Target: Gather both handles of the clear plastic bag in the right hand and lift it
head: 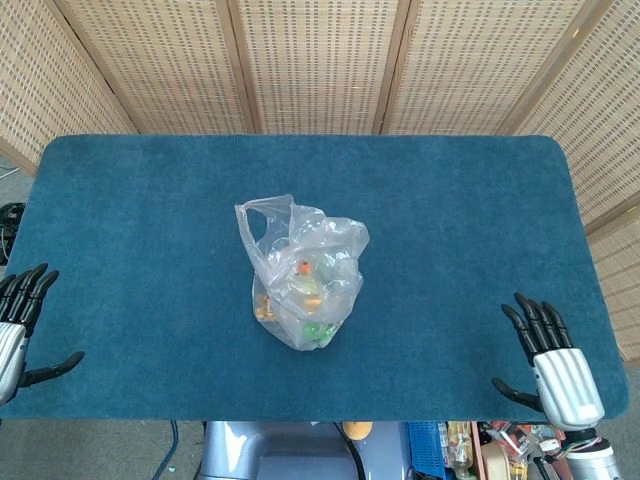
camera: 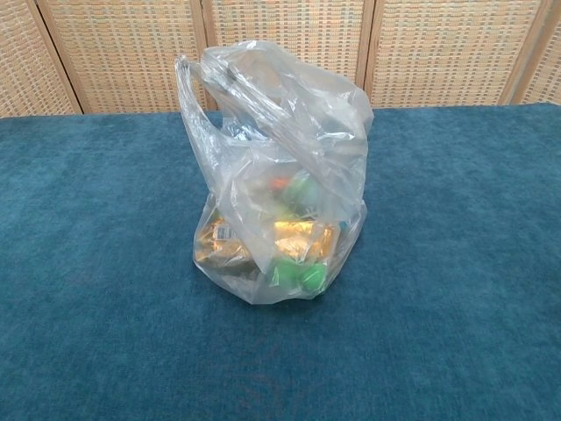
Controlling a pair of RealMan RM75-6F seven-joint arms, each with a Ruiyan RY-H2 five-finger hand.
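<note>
Head view shows the right hand (head: 562, 378) with fingers (head: 530, 322) spread and empty at the surface (head: 450, 220) edge, well apart from the clear plastic bag (head: 305, 275) at centre; left hand (head: 12, 335) likewise open. Thin handles (camera: 195, 83) could slip or one be missed, spilling contents. Only the chest view shows them standing up, but no hands

Right hand (head: 555, 362) sits low at the near right, palm down, dark fingers (head: 529, 322) spread and pointing away, thumb out to the side, gripping nothing. Left hand (head: 18, 325) is at the far left edge, partly cut off, fingers apart and seemingly empty too. Neither hand shows in the chest view.
</note>
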